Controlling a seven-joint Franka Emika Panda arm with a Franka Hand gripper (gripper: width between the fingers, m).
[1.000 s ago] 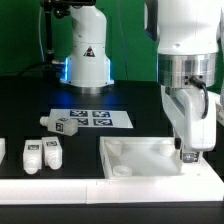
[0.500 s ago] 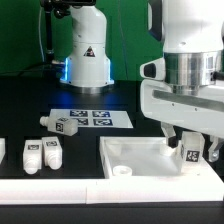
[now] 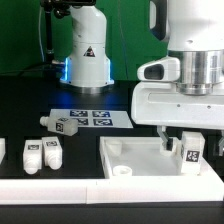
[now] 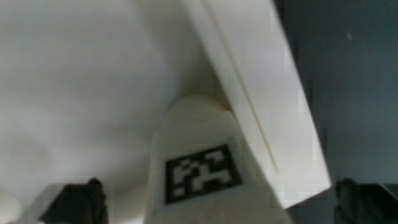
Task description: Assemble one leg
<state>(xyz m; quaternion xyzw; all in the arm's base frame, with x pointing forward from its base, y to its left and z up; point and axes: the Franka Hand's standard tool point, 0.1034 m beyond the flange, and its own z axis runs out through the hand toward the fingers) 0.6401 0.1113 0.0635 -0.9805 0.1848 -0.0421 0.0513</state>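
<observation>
Mid-step: seating one leg (image 3: 192,157) into a corner of the big white panel (image 3: 135,153), at the panel's end toward the exterior view's right. Gripper (image 3: 183,150) low over that corner, fingers (image 3: 167,147) open wide around the leg, tag side facing the exterior camera. Leg upright, long axis roughly vertical, lower end at or just above the panel; contact not readable from here. Wrist view agrees: leg (image 4: 201,155) between two dark fingertips (image 4: 79,203), tag visible, panel edge running right behind it.

Likely next: hold the leg square to the hole, press and twist down until seated, then let go. Needs the axis kept plumb; tilt would probably jam it.

Farther back on the dark surface (image 3: 20,100): two spare legs (image 3: 42,153) lying near the exterior view's left edge, one more (image 3: 62,124) on its side just beside the marker board (image 3: 96,118). Lit robot base (image 3: 87,62) behind.
</observation>
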